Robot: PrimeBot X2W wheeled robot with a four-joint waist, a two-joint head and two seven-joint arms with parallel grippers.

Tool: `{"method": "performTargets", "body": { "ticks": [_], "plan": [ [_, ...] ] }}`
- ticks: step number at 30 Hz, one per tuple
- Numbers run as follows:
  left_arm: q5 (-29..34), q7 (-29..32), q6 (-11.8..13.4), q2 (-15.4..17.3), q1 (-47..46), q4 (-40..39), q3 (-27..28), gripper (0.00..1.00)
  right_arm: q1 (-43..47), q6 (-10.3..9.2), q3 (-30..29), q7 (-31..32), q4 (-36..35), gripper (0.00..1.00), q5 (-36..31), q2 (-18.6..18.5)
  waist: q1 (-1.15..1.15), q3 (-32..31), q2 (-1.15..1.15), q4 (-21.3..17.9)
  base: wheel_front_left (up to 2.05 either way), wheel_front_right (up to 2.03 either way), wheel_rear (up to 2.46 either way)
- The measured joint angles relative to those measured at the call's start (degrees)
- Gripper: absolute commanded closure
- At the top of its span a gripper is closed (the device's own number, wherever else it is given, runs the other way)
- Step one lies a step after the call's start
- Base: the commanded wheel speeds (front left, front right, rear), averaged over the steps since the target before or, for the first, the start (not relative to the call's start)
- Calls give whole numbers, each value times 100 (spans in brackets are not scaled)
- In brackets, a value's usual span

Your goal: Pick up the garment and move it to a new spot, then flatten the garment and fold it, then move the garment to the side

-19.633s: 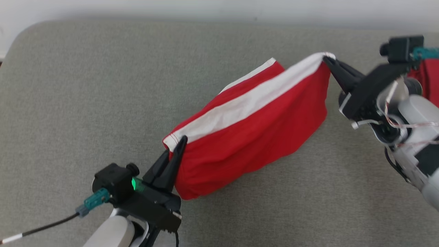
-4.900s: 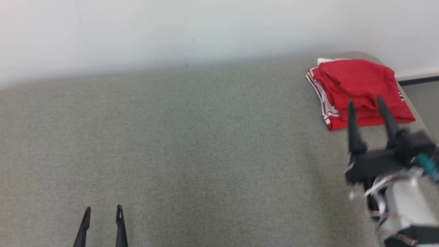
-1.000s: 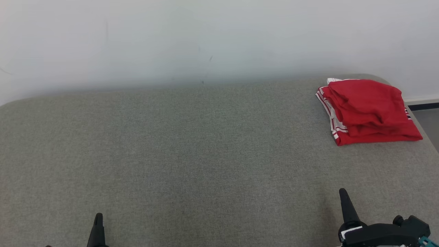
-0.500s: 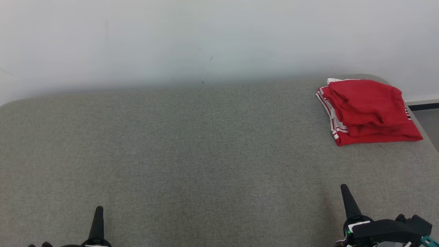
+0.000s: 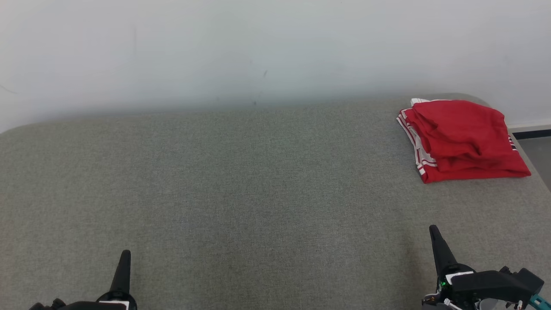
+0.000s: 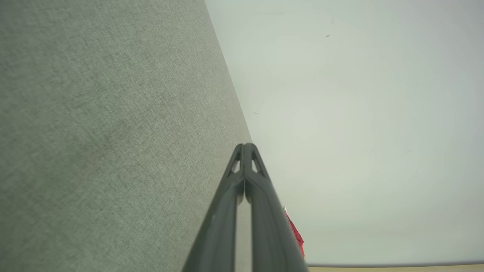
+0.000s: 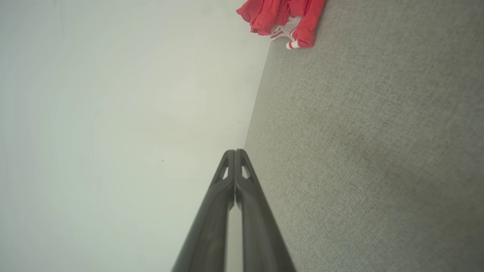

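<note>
Both tools have crept slightly higher in the head view over the last half second, while the garment has kept its place. Left tool [image 5: 124, 262], lower left of the head view: seen edge-on as one dark spike pointing up the frame, its base cut by the bottom edge. The left wrist view shows its two fingers [image 6: 224, 217] pressed together, tips touching, with nothing between them and only a thin slit lower down. Right tool [image 5: 436, 243], lower right of the head view: likewise a single spike above a black mount with a small green light. In the right wrist view its fingers [image 7: 211, 219] meet at the tips and carry nothing. Neither tool touches cloth; each stands over bare grey fabric. Worktop [image 5: 258, 193]: a broad surface covered in grey woven fabric, with rounded far corners, running back to a plain pale wall [image 5: 258, 47]. Garment [image 5: 462, 137]: red with white striped trim, folded into a compact, slightly rumpled stack. It lies at the far right corner of the worktop, close to the wall, well apart from both tools and nearer the right one. Its striped edges face left in the head view. A dark strip [image 5: 531, 134] shows at the foot of the wall, just beyond the worktop's right edge.
</note>
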Motion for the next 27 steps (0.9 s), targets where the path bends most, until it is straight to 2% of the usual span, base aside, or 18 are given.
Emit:
{"method": "performTargets", "body": {
  "ticks": [27],
  "plan": [
    [-1177, 282, -120, 4, -185, 21, 57, 100, -123, 0, -124, 291, -69, 100, 1152, 0, 0, -6, 0, 7, 0, 0, 0]
  ]
}}
